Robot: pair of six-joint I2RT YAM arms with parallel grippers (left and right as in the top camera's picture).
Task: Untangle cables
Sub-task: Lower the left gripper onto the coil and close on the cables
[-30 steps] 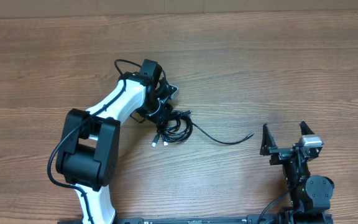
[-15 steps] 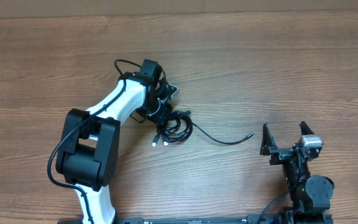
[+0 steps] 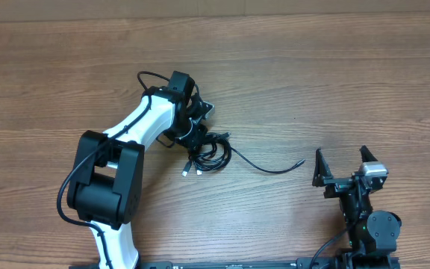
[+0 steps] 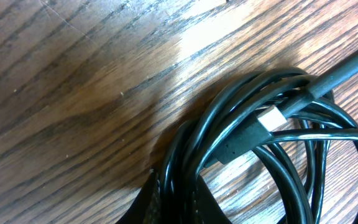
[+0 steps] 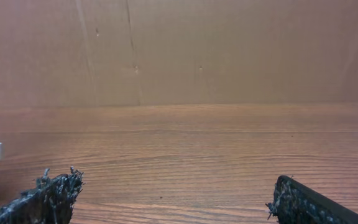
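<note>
Several black cables (image 3: 209,153) are bunched in a coil right at the left gripper (image 3: 191,133), which is pinched down on them. One strand is trailed toward the right gripper (image 3: 342,155), which is spread wide and well apart from it. Wood-grain table (image 3: 334,75), cardboard wall (image 5: 229,50) behind.

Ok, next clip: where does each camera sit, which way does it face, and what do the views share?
Overhead: above the table, looking straight down; shows both arms, left claw shut on the cables, right claw open near its base.
Left wrist: just above the wood, facing the coiled cables close up; only a dark sliver of claw at the bottom edge.
Right wrist: low, facing along the tabletop toward a cardboard wall; both fingertips in the bottom corners.
Shared: overhead and left wrist both show the cables.
</note>
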